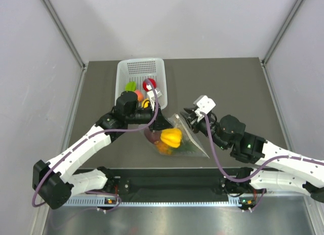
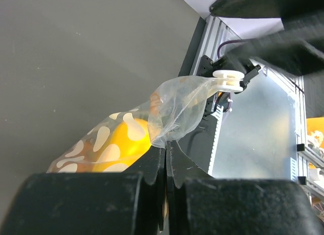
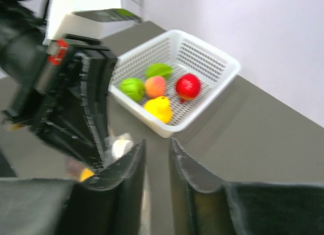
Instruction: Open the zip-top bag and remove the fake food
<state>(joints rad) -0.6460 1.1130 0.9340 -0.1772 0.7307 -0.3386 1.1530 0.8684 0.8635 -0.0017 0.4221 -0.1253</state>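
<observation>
The zip-top bag (image 1: 188,144) hangs above the table between the arms, clear with cream dots. Inside it show a yellow pepper (image 1: 171,138), an orange fruit (image 1: 163,148) and a dark maroon piece (image 1: 151,136). My left gripper (image 1: 158,121) is shut on the bag's upper left edge. In the left wrist view the jaws (image 2: 166,146) pinch the clear film (image 2: 177,106), with the pepper (image 2: 119,144) just behind it. My right gripper (image 1: 187,115) is at the bag's upper right corner. Its jaws (image 3: 156,156) stand a little apart, with nothing clearly between them.
A white perforated basket (image 1: 121,68) stands at the back left and holds a red apple (image 1: 149,84) with green, peach and yellow pieces. It also shows in the right wrist view (image 3: 223,83). The left gripper's body (image 3: 76,103) is close beside the right fingers.
</observation>
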